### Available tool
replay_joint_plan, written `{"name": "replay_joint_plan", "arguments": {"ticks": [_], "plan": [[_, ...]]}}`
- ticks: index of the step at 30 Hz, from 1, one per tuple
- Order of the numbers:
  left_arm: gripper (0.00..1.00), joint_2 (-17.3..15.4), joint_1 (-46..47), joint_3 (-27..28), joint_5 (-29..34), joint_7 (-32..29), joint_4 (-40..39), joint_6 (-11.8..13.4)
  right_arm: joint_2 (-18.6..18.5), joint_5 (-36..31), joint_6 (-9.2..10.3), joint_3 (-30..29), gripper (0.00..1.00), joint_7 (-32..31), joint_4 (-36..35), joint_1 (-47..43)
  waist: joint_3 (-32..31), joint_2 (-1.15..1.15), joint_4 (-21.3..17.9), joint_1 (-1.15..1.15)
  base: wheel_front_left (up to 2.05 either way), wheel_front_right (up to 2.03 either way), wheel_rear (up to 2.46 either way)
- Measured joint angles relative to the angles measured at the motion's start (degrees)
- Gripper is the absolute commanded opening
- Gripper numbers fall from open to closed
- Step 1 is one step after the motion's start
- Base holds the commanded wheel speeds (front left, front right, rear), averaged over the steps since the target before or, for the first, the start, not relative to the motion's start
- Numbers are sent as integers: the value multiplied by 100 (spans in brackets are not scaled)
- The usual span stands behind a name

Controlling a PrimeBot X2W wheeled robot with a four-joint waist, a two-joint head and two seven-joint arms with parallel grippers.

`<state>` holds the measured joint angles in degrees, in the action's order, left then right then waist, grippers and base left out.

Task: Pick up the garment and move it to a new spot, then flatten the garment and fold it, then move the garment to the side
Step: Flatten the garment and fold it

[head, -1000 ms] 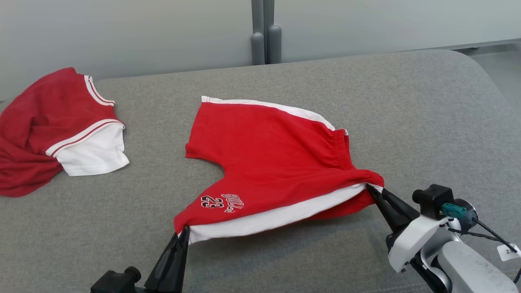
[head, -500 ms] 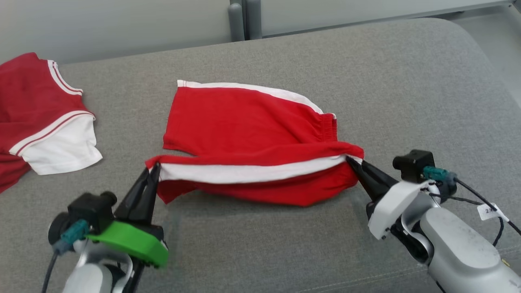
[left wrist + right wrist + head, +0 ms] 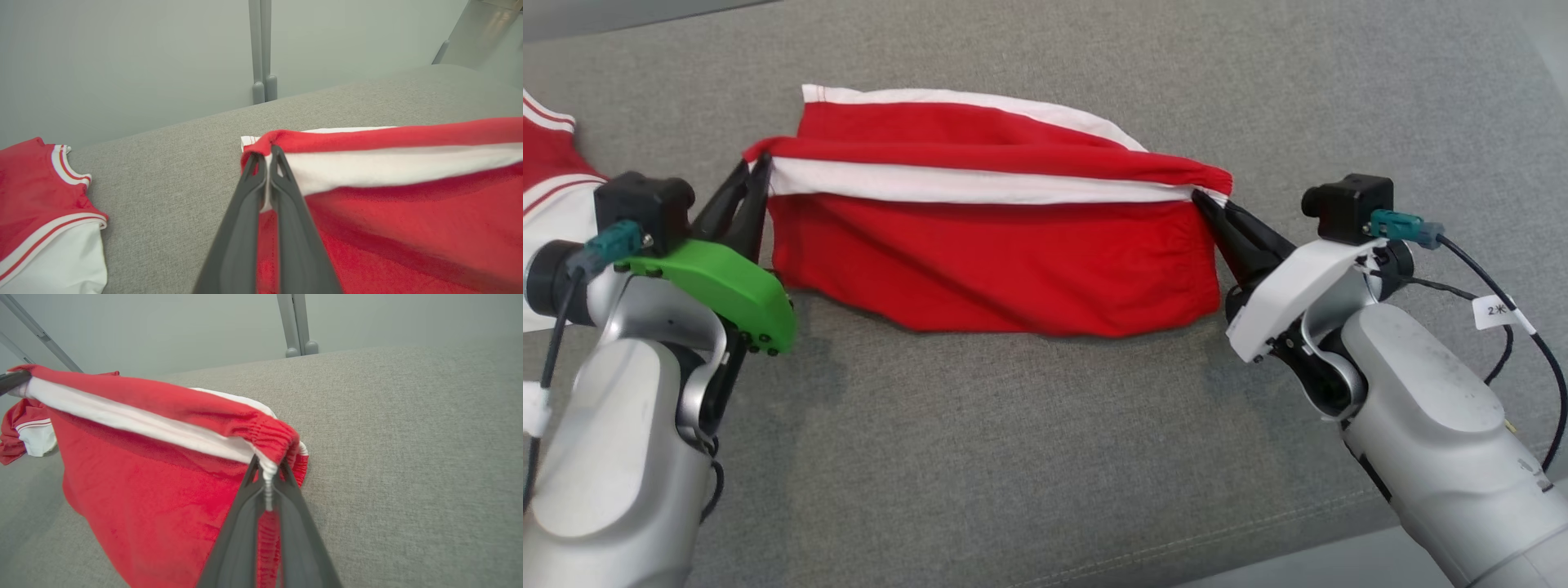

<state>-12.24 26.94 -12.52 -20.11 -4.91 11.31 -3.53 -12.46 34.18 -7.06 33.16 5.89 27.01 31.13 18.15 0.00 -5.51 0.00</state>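
My left end effector grips the left corner of the red shorts, and my right end effector grips the waistband corner on the right. The shorts stretch between them, folded over, their far edge lying on the grey surface.

Cushion bare in front, right — held shorts span middle, second garment crowds left.
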Motion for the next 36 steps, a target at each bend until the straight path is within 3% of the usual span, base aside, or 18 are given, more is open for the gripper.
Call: {"name": "replay_joint_plan", "arguments": {"ticks": [8, 10, 11, 13, 16, 18, 19, 20, 23, 24, 25, 27, 28, 36], "plan": [[0, -148, 903, -2, 154, -212, 670, -7, 328, 87, 0, 68, 0, 16, 213, 506, 589, 0, -194, 0, 0, 0, 0], [15, -143, 1086, -15, 209, -211, 816, -7, 338, 87, 0, 81, 0, 54, 294, 605, 721, 0, -236, 0, 0, 0, 0], [15, -134, 1161, -26, 232, -209, 889, -8, 343, 87, 0, 89, 0, 87, 330, 647, 783, 0, -255, 0, 0, 0, 0], [24, -96, 1284, -58, 269, -142, 1074, -38, 349, 87, 0, 121, 0, 156, 434, 727, 894, 0, -287, 1, 0, 0, 0], [57, -13, 1367, -73, 283, -75, 1338, -51, 365, 87, 0, 218, 0, 216, 547, 790, 1007, 0, -320, 1, 0, 0, 0], [91, 21, 1428, -74, 285, -9, 1478, -51, 385, 96, 0, 263, 0, 267, 616, 859, 1049, 0, -330, 1, 0, 0, 0], [100, 31, 1470, -74, 286, 0, 1536, -51, 390, 96, 0, 282, 0, 272, 646, 889, 1060, 0, -329, 0, 0, 0, 0], [100, 38, 1521, -75, 292, 45, 1597, -51, 394, 101, 0, 308, 0, 290, 680, 923, 1063, 0, -323, 0, 0, 0, 0], [100, 78, 1684, -75, 298, 188, 1705, -52, 409, 119, 0, 333, 15, 401, 759, 983, 1063, 0, -296, 0, 0, 0, 0], [100, 108, 1735, -80, 298, 241, 1767, -52, 409, 124, 0, 332, 24, 449, 805, 983, 1059, 0, -282, 0, 0, 0, 0], [100, 138, 1769, -86, 299, 288, 1806, -54, 408, 140, 0, 332, 38, 478, 848, 985, 1053, 0, -265, 0, 0, 0, 0], [100, 197, 1798, -85, 299, 408, 1867, -56, 409, 168, 0, 339, 87, 522, 920, 994, 1034, 0, -234, 0, 0, 0, 0], [100, 212, 1812, -82, 299, 477, 1906, -58, 409, 169, 0, 341, 100, 545, 950, 1004, 1023, 0, -219, 0, 0, 0, 0], [100, 397, 1956, -70, 260, 901, 2165, -130, 333, 229, 0, 204, 100, 675, 1255, 1076, 918, 0, -109, 0, 0, 0, 0]]}}
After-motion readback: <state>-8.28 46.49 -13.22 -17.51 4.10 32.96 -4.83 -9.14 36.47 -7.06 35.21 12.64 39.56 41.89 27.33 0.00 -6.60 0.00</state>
